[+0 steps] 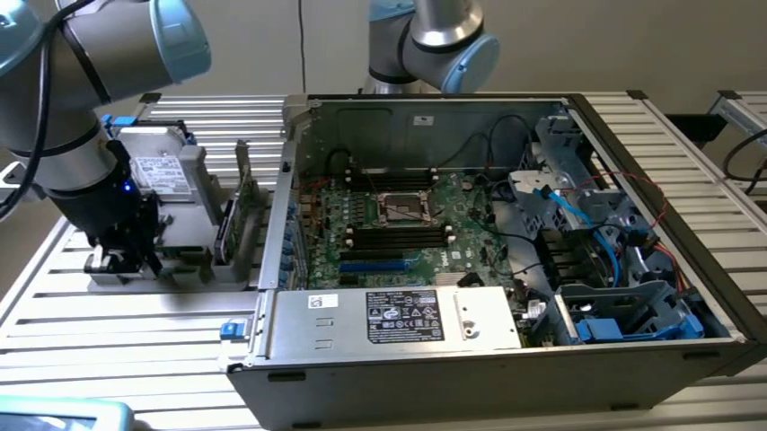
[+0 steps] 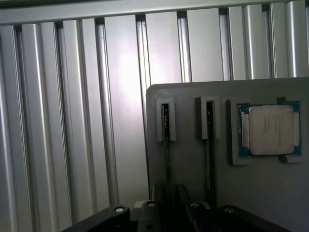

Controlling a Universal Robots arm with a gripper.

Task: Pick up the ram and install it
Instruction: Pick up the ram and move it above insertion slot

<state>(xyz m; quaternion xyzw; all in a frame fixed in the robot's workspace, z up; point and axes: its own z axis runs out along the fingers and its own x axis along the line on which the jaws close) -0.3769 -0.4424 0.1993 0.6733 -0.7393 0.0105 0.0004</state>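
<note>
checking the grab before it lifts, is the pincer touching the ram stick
Cannot tell. In the wrist view the pincer hangs right at the ram stick standing in the grey holder, but neither contact nor a gap shows plainly.

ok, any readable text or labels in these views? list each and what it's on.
Nothing is readable.
Black label on the metal housing: print too small.
Small white sticker beside it: too small.
Case sticker on the case's inner wall: too small.
White label on the grey part by the arm: blurred.
CPU lid print: too faint.
</note>
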